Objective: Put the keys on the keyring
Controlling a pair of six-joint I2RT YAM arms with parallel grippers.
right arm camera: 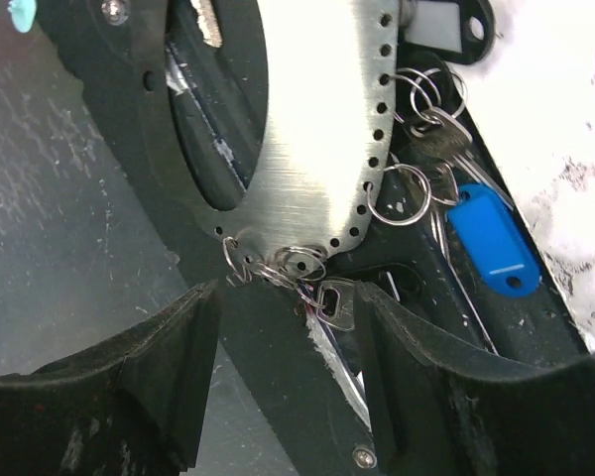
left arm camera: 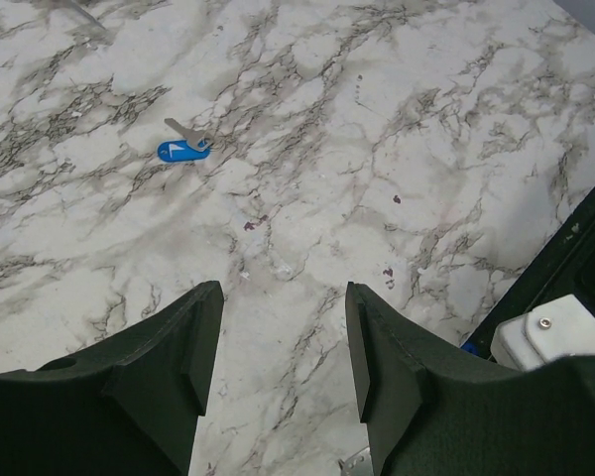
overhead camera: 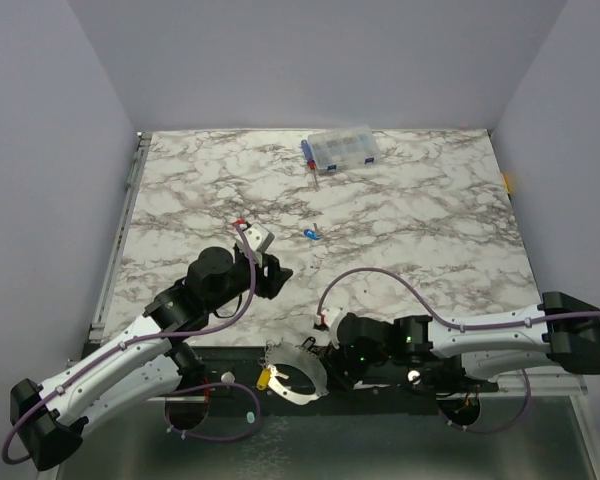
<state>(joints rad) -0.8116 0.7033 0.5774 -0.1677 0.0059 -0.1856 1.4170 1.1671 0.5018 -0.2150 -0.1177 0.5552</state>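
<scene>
**Clerk:** Surface and room, please.

**Operator:** Item one: a marble-patterned worktop (overhead camera: 430,260), grey veins on white. Plain lilac walls (overhead camera: 40,120) closed it in at the far edge and both sides. A dark strip (overhead camera: 400,385) ran along the near edge.

**Clerk:** Anything you couldn't make out?

**Operator:** The keyring (right arm camera: 312,119) was cut off at the top of my right wrist view. I saw only a flat silver arc punched with small holes, lying on the strip about midway along the near edge. The clear box (overhead camera: 338,148) by the far edge showed only blue patches inside, too blurred to list.

**Clerk:** Counts?

**Operator:** One keyring and one box. One blue key (left arm camera: 183,149) lay loose near the worktop's centre. One yellow tag (overhead camera: 264,378) sat at the ring's left side. One blue tag (right arm camera: 491,243) and one dark-framed clear tag (right arm camera: 446,25) sat by its rim among small split rings (right arm camera: 397,193). One silver key (right arm camera: 332,302) lay between the fingers of the right claw (right arm camera: 288,293), which stood apart and gripped nothing. I logged the left claw (left arm camera: 283,297) as released too, over bare marble.
</scene>
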